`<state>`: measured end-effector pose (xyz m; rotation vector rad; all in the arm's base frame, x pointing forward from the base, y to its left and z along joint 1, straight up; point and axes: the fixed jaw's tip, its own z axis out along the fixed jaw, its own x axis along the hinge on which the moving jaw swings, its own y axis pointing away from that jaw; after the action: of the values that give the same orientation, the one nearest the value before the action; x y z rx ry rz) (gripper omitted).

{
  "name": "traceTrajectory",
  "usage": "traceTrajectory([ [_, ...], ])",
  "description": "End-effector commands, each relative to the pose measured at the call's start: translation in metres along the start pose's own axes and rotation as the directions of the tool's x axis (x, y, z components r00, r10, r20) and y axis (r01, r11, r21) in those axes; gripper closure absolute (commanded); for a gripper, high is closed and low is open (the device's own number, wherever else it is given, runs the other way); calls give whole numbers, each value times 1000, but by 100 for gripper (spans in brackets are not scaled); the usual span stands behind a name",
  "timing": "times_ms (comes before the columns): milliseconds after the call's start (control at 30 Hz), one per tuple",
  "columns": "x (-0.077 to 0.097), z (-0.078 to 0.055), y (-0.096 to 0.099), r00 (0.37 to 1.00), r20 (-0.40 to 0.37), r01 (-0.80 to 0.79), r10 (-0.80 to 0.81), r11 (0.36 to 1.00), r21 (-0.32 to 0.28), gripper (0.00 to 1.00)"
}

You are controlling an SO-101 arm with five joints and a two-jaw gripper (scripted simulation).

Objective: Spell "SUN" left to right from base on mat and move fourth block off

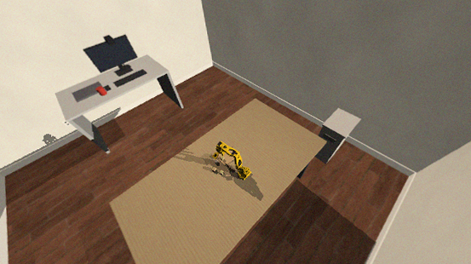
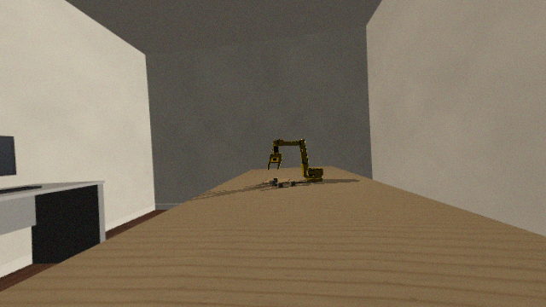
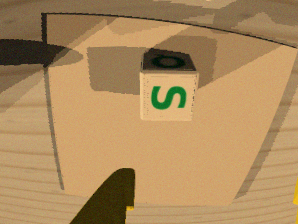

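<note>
In the wrist view one pale block [image 3: 167,96] stands on the mat [image 3: 100,150]. A green S shows sideways on its lit face, and a dark side face bears a round letter, O or Q. My gripper [image 3: 212,184] [image 2: 274,168] is open and empty, and hangs well above the table. One dark finger shows at the lower part of the wrist view; only a yellow bit of the other shows at the right edge. Other small blocks [image 1: 214,169] [image 2: 293,183] lie near the arm in the top and exterior views; their letters are too small to read, and whether they touch the mat is unclear.
The arm's base [image 1: 244,174] [image 2: 315,174] stands on the wooden table [image 1: 174,214] [image 2: 273,256]. Shadows of the arm fall over the mat and table. A white desk [image 1: 82,91] with a monitor stands apart from the table.
</note>
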<state>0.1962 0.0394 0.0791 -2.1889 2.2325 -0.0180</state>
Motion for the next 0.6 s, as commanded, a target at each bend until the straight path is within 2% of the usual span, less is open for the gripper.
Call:
traceTrajectory([
  [0,-3,-21,-7,1000,28,-2,-2,993,121,67],
  [233,-3,-55,-8,998,67,-10,-10,954,301,68],
  [300,-3,-55,-8,998,67,-10,-10,954,301,68],
  [433,-2,-76,-6,996,91,-20,-20,912,409,68],
  [567,-1,-91,-2,994,108,-28,-28,874,485,68],
])
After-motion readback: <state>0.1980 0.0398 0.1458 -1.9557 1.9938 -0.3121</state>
